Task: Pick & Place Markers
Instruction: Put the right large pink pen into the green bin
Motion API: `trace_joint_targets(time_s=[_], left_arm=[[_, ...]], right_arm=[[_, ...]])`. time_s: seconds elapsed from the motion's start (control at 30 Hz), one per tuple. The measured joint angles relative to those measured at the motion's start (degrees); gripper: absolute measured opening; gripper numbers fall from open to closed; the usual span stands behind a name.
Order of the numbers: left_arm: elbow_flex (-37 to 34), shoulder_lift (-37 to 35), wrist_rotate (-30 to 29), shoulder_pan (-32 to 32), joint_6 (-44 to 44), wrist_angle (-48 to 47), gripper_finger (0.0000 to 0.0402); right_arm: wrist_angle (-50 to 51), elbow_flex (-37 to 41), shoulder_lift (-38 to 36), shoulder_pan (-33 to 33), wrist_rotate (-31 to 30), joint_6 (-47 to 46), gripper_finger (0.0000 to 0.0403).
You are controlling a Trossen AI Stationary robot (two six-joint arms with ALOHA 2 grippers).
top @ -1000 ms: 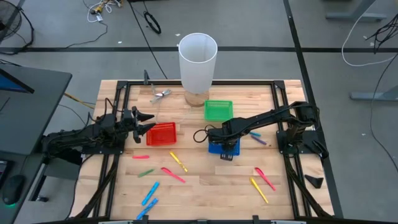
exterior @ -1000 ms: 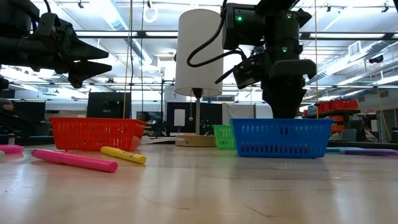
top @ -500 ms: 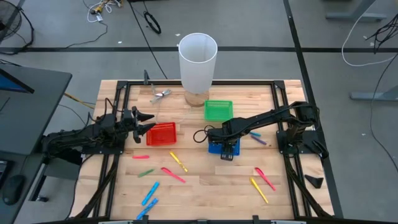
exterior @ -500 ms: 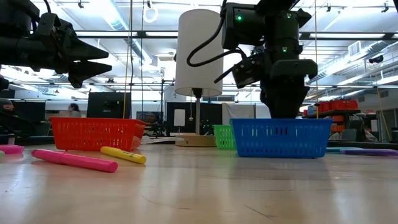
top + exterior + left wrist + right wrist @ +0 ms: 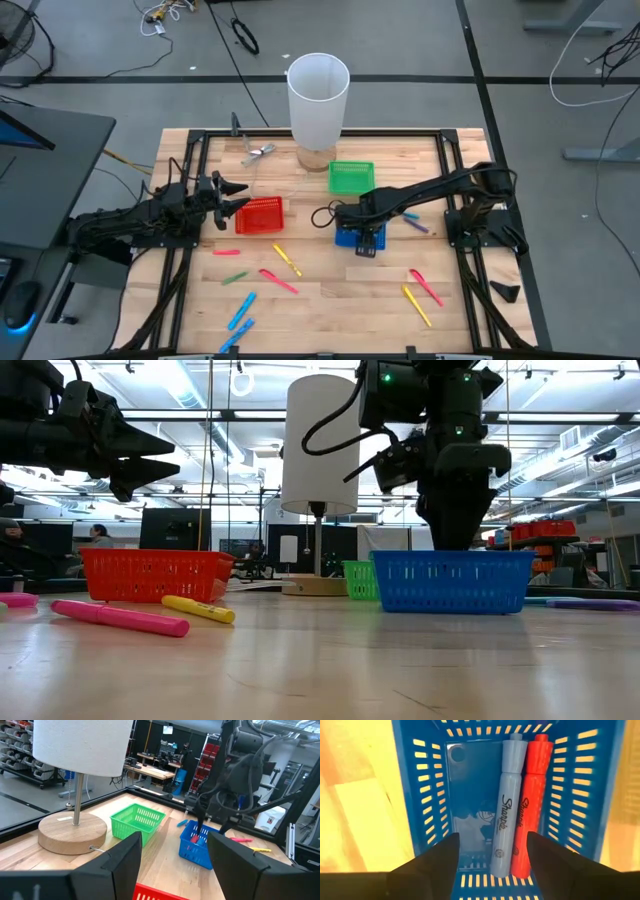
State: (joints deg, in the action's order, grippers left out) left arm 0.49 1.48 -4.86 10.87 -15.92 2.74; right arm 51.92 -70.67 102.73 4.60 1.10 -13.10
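Right claw (image 5: 490,857) wide open, empty, above two markers (image 5: 517,805) in blue basket (image 5: 420,795).

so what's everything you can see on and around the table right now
table: 1, light wood, dark frame
lamp: 1, white shade on a wooden base, far middle
green basket: 1, beside the lamp base
red basket: 1, left of centre
blue basket: 1, centre, under the right arm
markers in basket: 2, light blue and red, side by side in the blue basket
loose markers: about ten, red, green, yellow, pink, light blue, purple, scattered on the near half and right of the blue basket
metal object: 1, silvery, left of the lamp base, too small to identify
person: 1, far in the room behind
left end effector: open, held beside the red basket
right end effector: open, above the blue basket
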Motion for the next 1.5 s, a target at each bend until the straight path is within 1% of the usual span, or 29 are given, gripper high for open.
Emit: trace_joint_targets(time_s=[0.1,0.33,0.8,1.2,1.33,1.5], left_arm=[[0.0,0.0,0.0,0.0,0.0,0.0,0.0232],[0.0,0.0,0.0,0.0,0.0,0.0,0.0232],[0.0,0.0,0.0,0.0,0.0,0.0,0.0232],[0.0,0.0,0.0,0.0,0.0,0.0,0.0232],[0.0,0.0,0.0,0.0,0.0,0.0,0.0232],[0.0,0.0,0.0,0.0,0.0,0.0,0.0232]], right_arm=[[0.3,0.0,-1.4,0.0,0.0,-0.4,0.0233],[2.2,0.0,-4.7,0.0,0.0,-7.1,0.0233],[8.2,-0.2,-7.9,0.0,0.0,-23.2,0.0233],[9.6,-0.3,-9.6,-0.8,-0.1,-38.7,0.0233],[9.5,-0.3,-9.5,-0.8,-0.1,-40.0,0.0233],[9.6,-0.3,-9.5,-0.8,-0.1,-38.4,0.0233]])
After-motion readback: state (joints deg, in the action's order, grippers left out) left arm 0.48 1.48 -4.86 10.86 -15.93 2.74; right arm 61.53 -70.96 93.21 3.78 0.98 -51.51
